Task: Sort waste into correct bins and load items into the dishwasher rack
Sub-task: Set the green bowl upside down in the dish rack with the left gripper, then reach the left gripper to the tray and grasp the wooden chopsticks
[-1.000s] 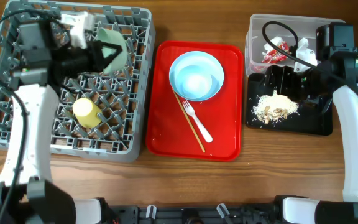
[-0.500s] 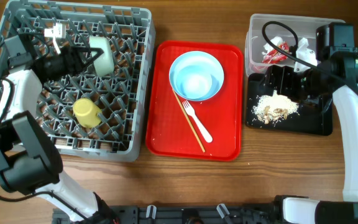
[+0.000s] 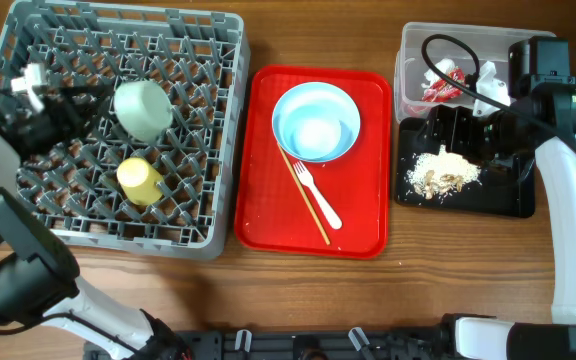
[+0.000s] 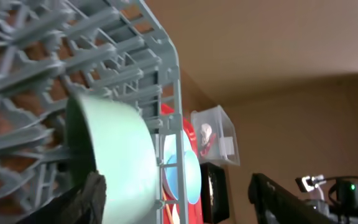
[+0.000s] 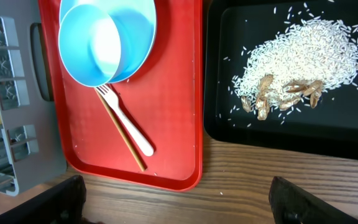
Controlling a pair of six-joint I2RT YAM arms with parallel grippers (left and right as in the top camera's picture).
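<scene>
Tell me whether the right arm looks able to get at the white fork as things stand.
Probably yes. The fork lies uncovered on the red tray, and the right tool hangs open over the neighbouring black tray. The chopsticks close beside it may crowd the grasp.

Grey rack (image 3: 118,243) at left edge with pale bowl (image 3: 143,108) and yellow cup (image 3: 140,180), blue bowl (image 3: 316,122), fork (image 3: 316,195), chopsticks (image 3: 318,225) mid-counter, wrapper (image 3: 443,85) in tub (image 3: 413,45), crumbs (image 3: 446,170) on black tray (image 3: 508,200)

I see lab-style test bench here — wooden table (image 3: 448,290), plain beige wall (image 4: 278,37), cabled robot arms (image 3: 568,210) mounted at table edge.
</scene>
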